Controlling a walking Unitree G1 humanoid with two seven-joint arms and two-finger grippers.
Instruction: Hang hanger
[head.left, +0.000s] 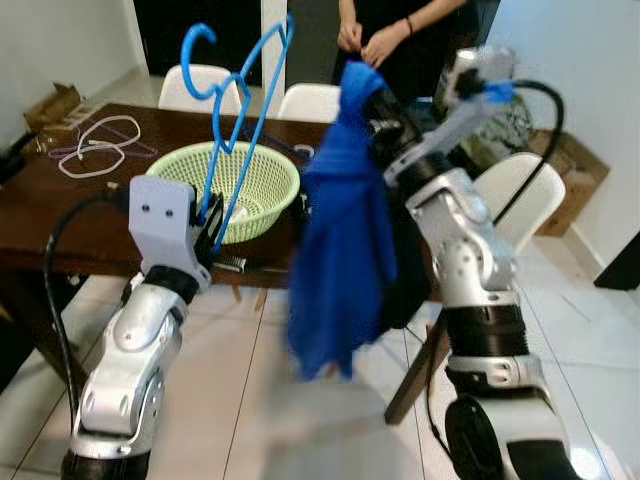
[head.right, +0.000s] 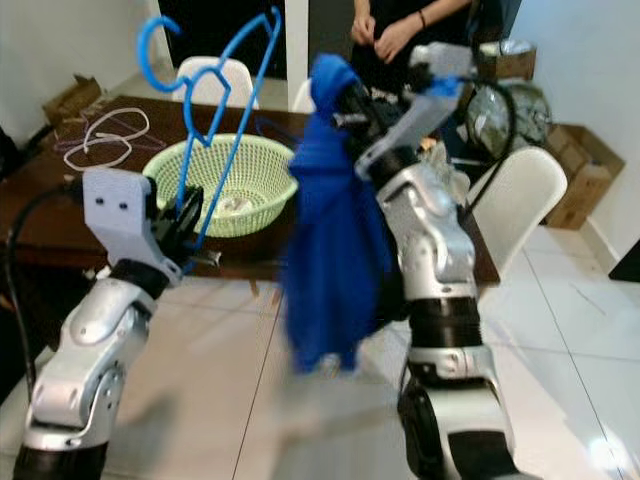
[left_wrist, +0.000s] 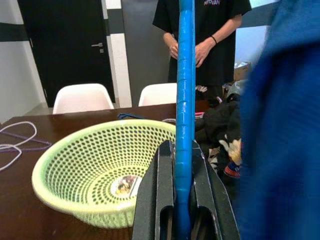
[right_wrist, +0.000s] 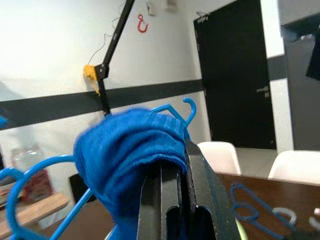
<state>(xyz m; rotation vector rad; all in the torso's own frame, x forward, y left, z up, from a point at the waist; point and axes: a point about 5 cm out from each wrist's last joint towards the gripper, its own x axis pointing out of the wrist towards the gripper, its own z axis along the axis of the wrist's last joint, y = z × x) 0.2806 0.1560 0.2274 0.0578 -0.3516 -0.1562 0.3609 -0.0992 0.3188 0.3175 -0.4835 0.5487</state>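
My left gripper (head.left: 212, 222) is shut on one shoulder end of a blue plastic hanger (head.left: 238, 100), which is turned on its side with its hook at the top left. In the left wrist view the hanger bar (left_wrist: 185, 100) runs between the two black fingers (left_wrist: 159, 195). A blue garment (head.left: 342, 230) hangs in the middle from my raised right gripper (head.left: 372, 105), which is shut on its top fold. The right wrist view shows the cloth (right_wrist: 130, 165) bunched over the fingers (right_wrist: 200, 195). Hanger and garment are side by side, apart.
A light green basket (head.left: 232, 182) sits on the dark wooden table (head.left: 60, 230) behind the hanger. White and purple hangers (head.left: 95, 145) lie at the table's far left. A person in black (head.left: 400, 40) stands behind the table among white chairs (head.left: 515, 205). Tiled floor lies below.
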